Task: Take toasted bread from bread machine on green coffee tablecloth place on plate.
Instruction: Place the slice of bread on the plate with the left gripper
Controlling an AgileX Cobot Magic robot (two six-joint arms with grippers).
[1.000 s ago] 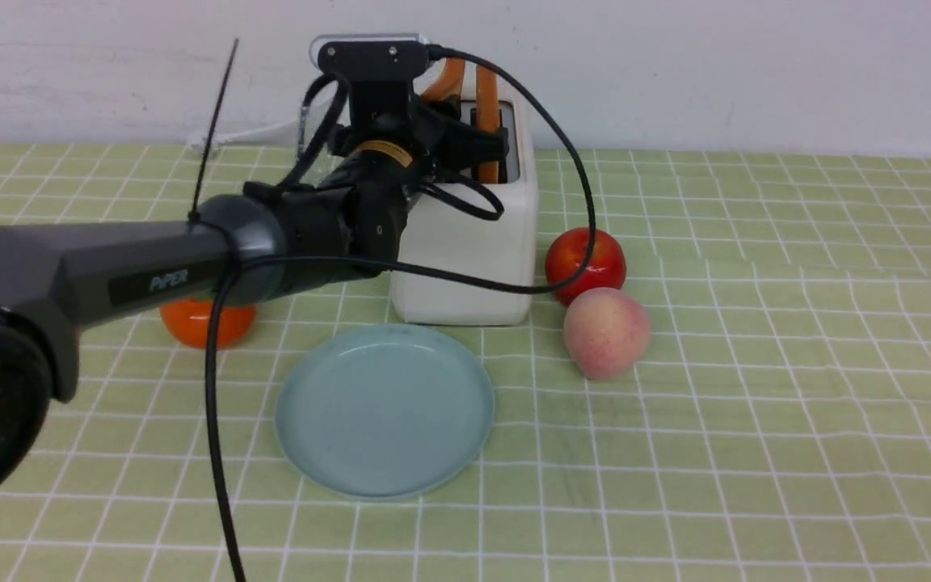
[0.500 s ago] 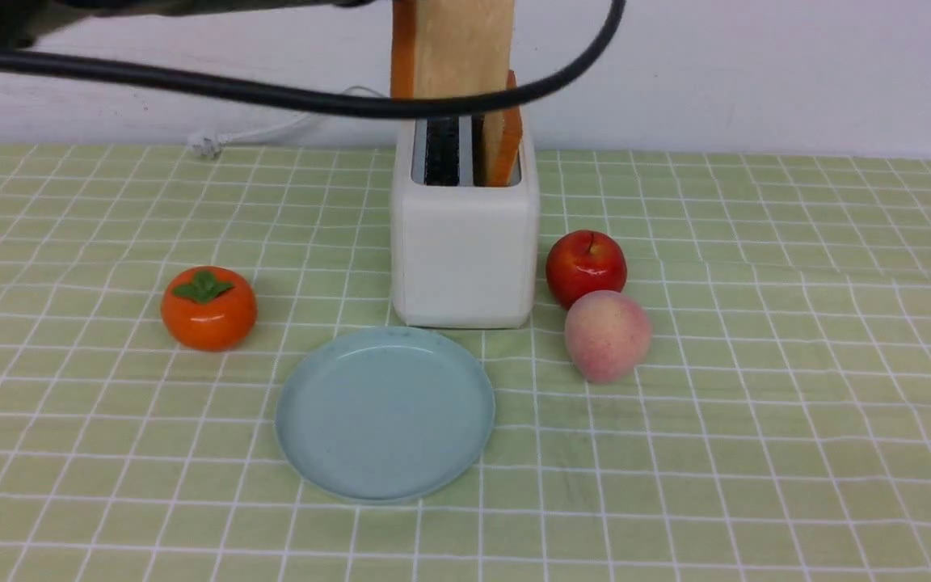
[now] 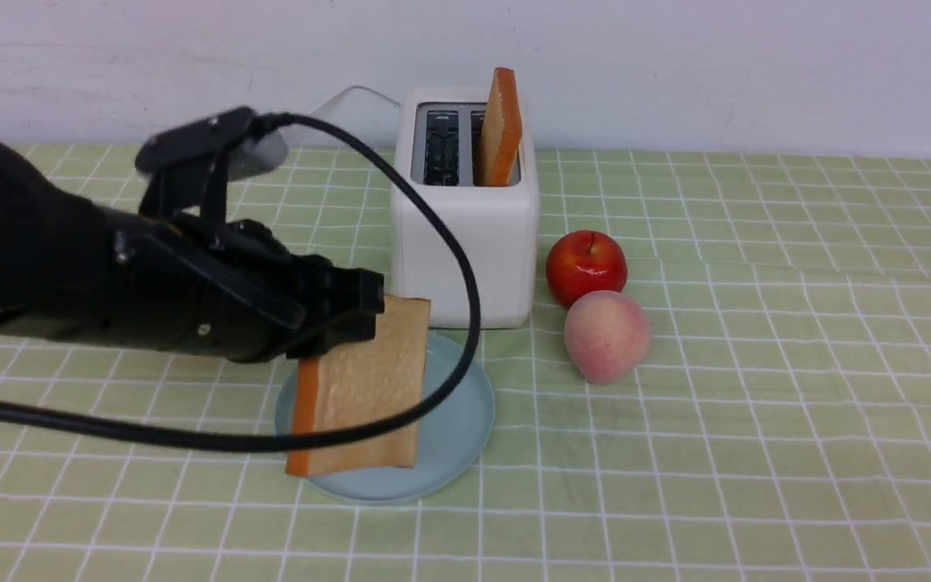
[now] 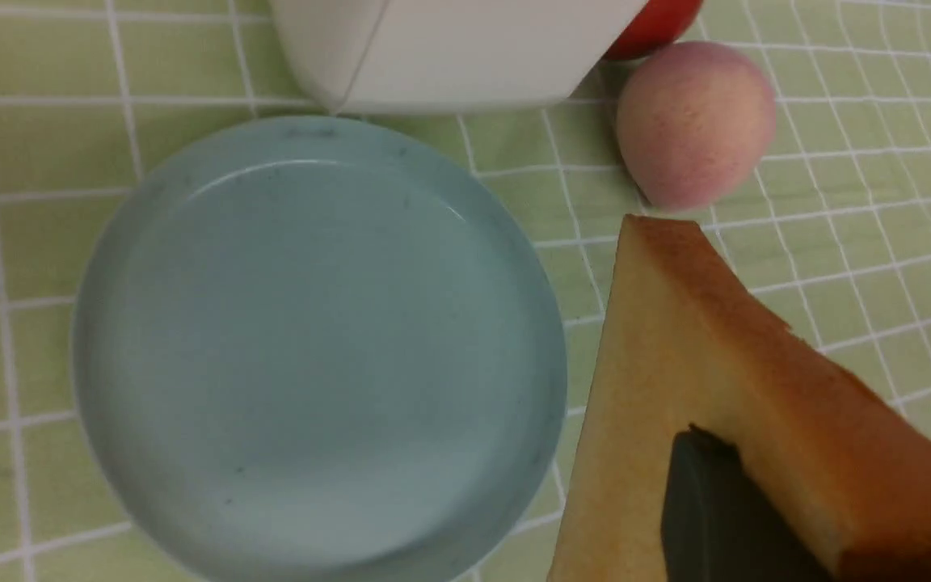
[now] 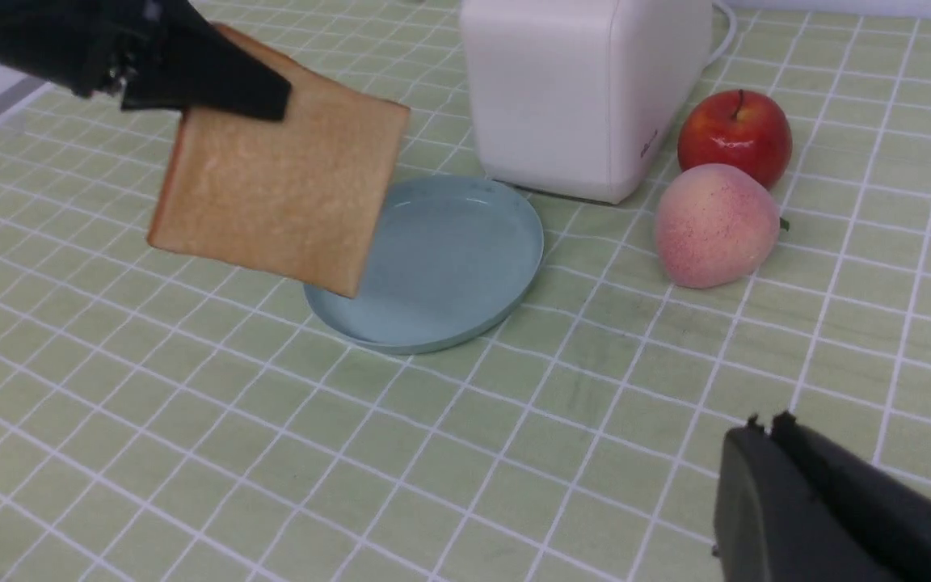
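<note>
My left gripper (image 3: pixel 370 314) is shut on the top edge of one slice of toasted bread (image 3: pixel 360 388), which hangs upright and slightly tilted just above the near-left part of the pale blue-green plate (image 3: pixel 459 420). In the left wrist view one dark finger (image 4: pixel 716 517) lies flat against the slice (image 4: pixel 676 339); the other is hidden behind it. A second slice (image 3: pixel 500 129) stands in the right slot of the white bread machine (image 3: pixel 465 242) behind the plate, on the green coffee tablecloth (image 3: pixel 756 404). My right gripper (image 5: pixel 764 424) hovers shut and empty over the cloth.
A red apple (image 3: pixel 586 267) and a peach (image 3: pixel 607 335) sit right of the bread machine, close to the plate. My left arm's black cable (image 3: pixel 465 275) loops in front of the bread machine and the plate. A white wall closes off the back.
My left arm has lifted one slice up out of the bread machine's left slot and carried it forward and down over the plate. That slot now stands empty.
</note>
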